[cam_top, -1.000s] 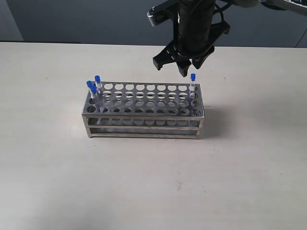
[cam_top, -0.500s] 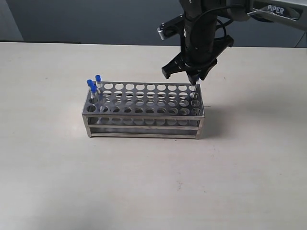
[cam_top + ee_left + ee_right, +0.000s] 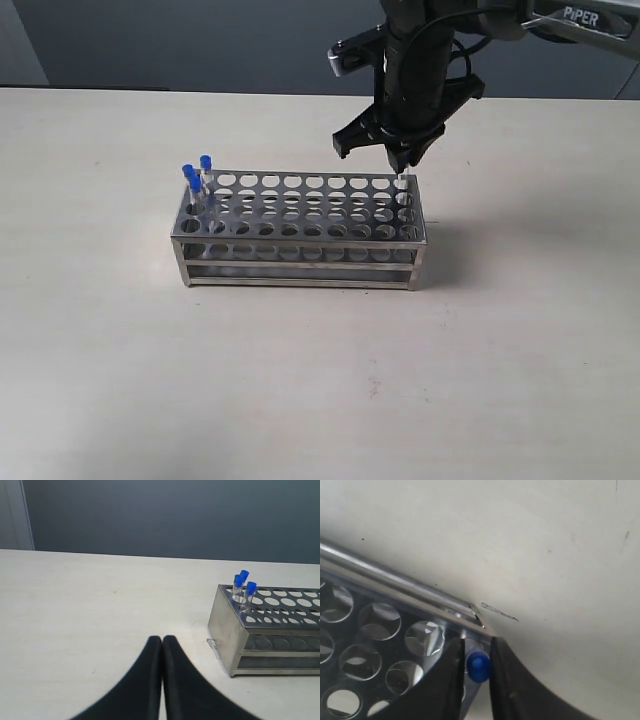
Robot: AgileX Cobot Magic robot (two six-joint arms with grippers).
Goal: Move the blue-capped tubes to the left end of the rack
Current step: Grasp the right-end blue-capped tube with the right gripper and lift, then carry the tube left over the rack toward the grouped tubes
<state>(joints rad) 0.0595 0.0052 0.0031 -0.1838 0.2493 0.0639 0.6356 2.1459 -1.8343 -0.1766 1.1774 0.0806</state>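
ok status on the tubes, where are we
Left gripper shut, clear of the rack. Right gripper shut on the last tube at the rack's right end. Three tubes stand at the left end. Nothing blocking the way.

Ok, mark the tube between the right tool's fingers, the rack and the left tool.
blue-capped tube (image 3: 478,666): right wrist view, its cap.
rack (image 3: 300,243): exterior view, front top rail.
left tool (image 3: 162,638): left wrist view, between fingertips.

The rack (image 3: 300,240) is shiny bare metal, the blue-capped tubes (image 3: 205,163) clear and glossy, the table (image 3: 300,380) matt.
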